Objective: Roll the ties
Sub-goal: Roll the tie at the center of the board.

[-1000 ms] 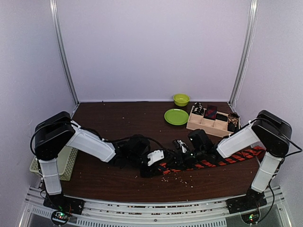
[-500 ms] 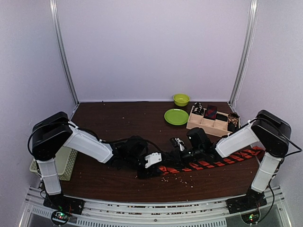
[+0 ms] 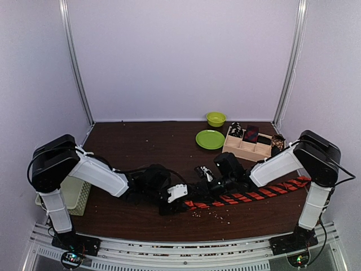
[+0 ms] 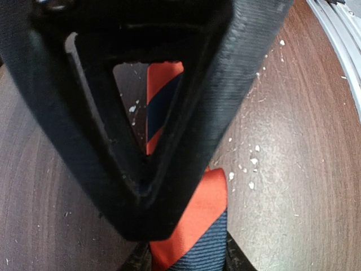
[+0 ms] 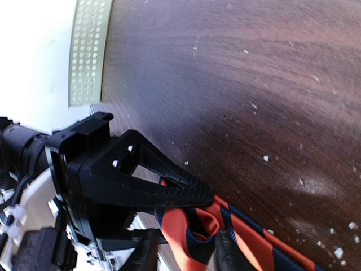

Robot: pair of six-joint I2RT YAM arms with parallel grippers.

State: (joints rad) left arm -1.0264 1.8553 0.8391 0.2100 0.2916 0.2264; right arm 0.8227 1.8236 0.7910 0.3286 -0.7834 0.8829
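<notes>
On the near side of the table [image 3: 141,141], holds the striped tie [image 3: 254,196] stretched flat from the middle toward the right edge, pinching its left end in the left gripper [image 4: 189,257], with the right gripper [image 5: 183,248] part open around the fold, apparently to start a tight roll.

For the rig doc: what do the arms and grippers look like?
Both match: the left arm and right arm each have a bulky black shoulder housing, a white boxy forearm shell and black wrist joints. Thin black cables run along them. The left gripper carries a white block; the right gripper shows white parts too. A gripper finger is black with a triangular cut-out.
</notes>
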